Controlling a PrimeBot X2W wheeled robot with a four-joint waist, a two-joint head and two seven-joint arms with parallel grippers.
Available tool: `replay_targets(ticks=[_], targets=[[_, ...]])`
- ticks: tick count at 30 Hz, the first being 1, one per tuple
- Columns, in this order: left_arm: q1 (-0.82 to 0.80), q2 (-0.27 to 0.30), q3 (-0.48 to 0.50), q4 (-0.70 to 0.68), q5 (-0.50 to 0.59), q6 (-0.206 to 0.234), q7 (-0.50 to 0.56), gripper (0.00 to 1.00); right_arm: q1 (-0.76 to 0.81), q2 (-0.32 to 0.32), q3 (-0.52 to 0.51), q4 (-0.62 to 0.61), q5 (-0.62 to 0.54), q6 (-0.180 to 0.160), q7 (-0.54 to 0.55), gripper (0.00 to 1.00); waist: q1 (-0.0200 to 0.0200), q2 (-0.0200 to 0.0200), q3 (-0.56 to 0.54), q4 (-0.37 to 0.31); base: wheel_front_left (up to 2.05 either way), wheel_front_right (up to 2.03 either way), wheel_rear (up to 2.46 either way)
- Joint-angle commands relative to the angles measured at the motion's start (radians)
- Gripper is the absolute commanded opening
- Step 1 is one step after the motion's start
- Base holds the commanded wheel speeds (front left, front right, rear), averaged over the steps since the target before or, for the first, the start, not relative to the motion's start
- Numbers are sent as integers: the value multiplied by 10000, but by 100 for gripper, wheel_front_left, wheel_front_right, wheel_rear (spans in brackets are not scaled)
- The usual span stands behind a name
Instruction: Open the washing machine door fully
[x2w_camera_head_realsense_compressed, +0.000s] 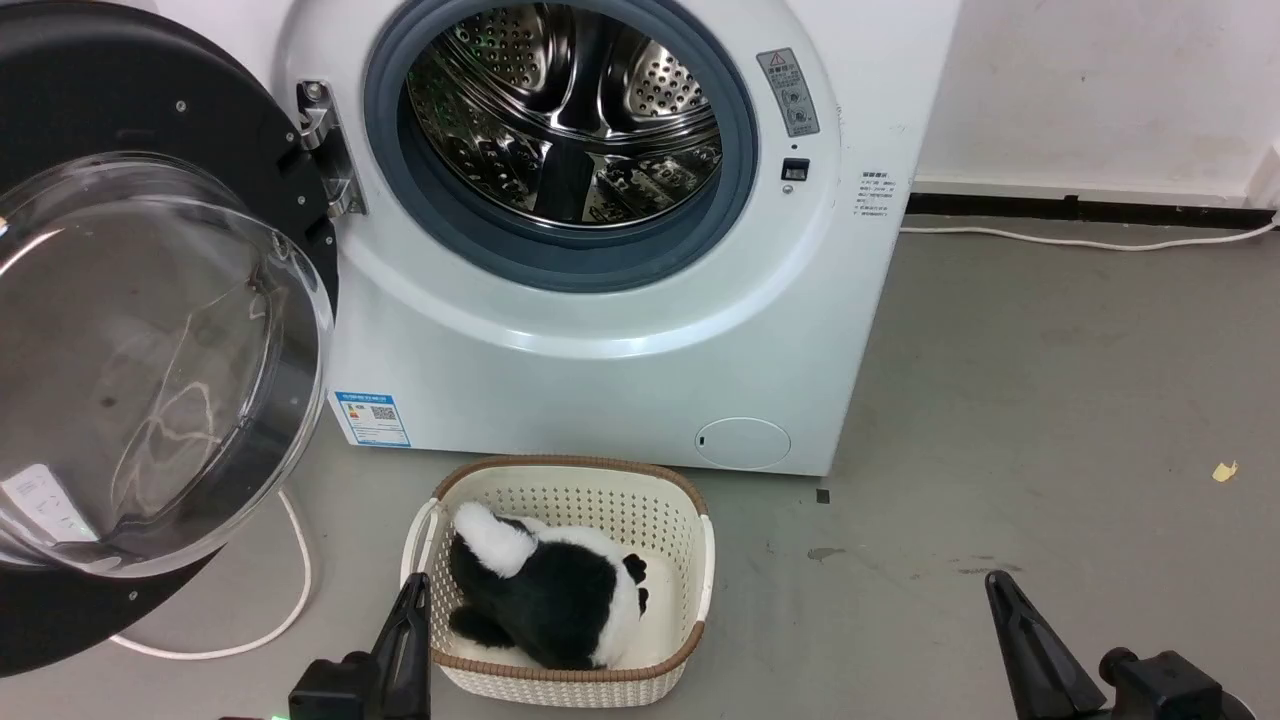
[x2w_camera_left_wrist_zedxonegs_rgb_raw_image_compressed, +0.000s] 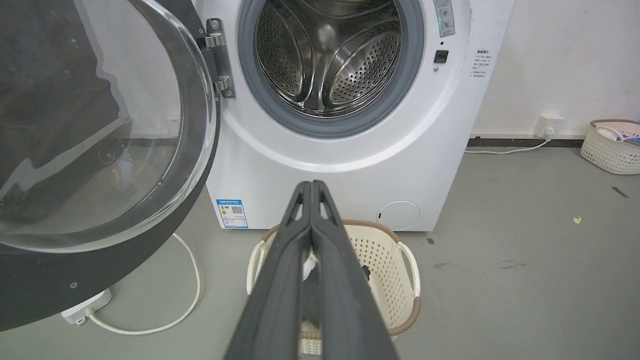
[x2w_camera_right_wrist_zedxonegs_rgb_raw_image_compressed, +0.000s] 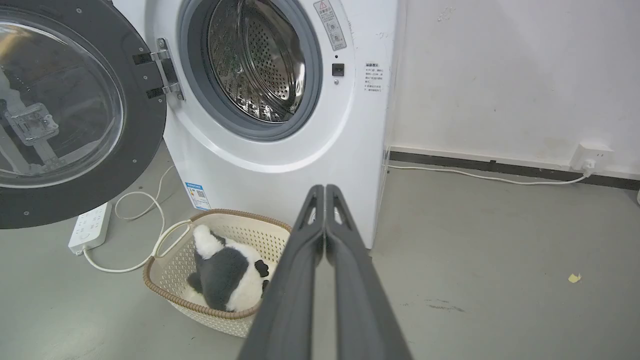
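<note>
Left gripper: fingers pressed together, holding nothing; lower left of the head view, just beside the basket.
Right gripper: fingers pressed together, empty; lower right, over bare floor.
Basket: on the floor before the machine, plush toy inside; it stands in the approach path.
Door: left of the frame, swung wide off the opening; neither gripper touches it.
Handling, door: likely rigid and fairly heavy; turns on its hinge only; glossy rim probably slippery.
Glass bowl: bulges toward the camera; treat as fragile, do not load.
Hold point: black rim at the free edge, far from the hinge; pushing is probably safer than pinching.
Hinge: metal, at the opening's left edge.
Drum: fully exposed.
</note>
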Motion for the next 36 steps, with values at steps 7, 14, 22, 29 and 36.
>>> replay_targets(ticks=[7, 14, 22, 29, 36], targets=[[-206, -97, 97, -122, 116, -118, 192, 0, -295, 11, -4, -98, -115, 2, 191, 0, -1, 0, 19, -24, 0, 0, 0], [-263, -126, 179, -180, 176, -159, 335, 0, -372, 13, -3, -127, -165, 2, 335, 0, -1, 0, 36, -47, 0, 0, 0], [-329, -159, 273, -245, 244, -206, 499, 0, -460, 16, -2, -160, -222, 3, 499, 0, -1, 0, 56, -73, 0, 0, 0], [-387, -188, 354, -302, 303, -246, 641, 0, -537, 18, -1, -189, -272, 3, 642, 0, -1, 0, 73, -96, 0, 0, 0], [-445, -218, 436, -359, 362, -287, 784, 0, -614, 21, 0, -218, -321, 4, 786, 0, -1, 0, 91, -118, 0, 0, 0]])
